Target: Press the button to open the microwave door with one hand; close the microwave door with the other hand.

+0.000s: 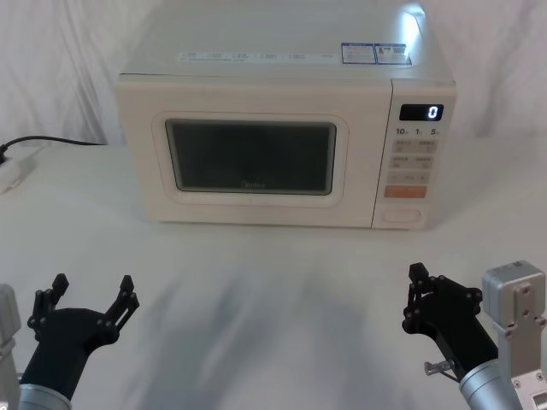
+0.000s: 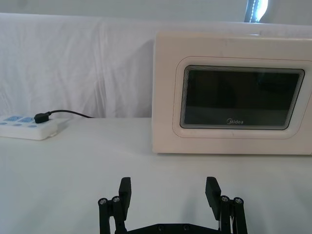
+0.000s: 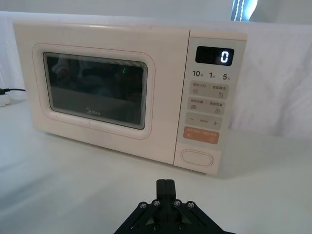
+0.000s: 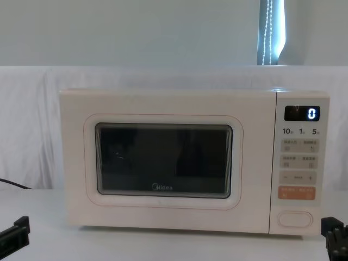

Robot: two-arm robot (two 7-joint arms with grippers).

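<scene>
Your two hands wait low at the near edge of the white counter (image 1: 273,299), with a broad bare stretch of cloth between them and the microwave (image 1: 286,128). The left hand (image 1: 92,295) sits at the near left, its fingers spread wide with nothing between them; in the left wrist view the two pads (image 2: 125,191) stand well apart over bare counter. The right hand (image 1: 415,297) sits at the near right, fingers pressed together to a single tip and gripping nothing; in the right wrist view that tip lies in line with the lower end of the control panel.

The microwave stands square to you at the far middle of the counter, its long axis running left to right. The microwave door (image 1: 252,154) faces you, flush with the body and closed, its dark window taking up about a third of the panel. You cannot tell what, if anything, lies behind the glass.

The button (image 1: 402,216) lies at the bottom of the control panel on the microwave's right side, long axis level, directly beneath the orange key (image 1: 404,191). The display (image 1: 420,112) at the panel's top reads 0.

To the far left, a power strip (image 1: 15,171) rests at the counter's edge with a black cable (image 1: 60,142) trailing toward the microwave.
</scene>
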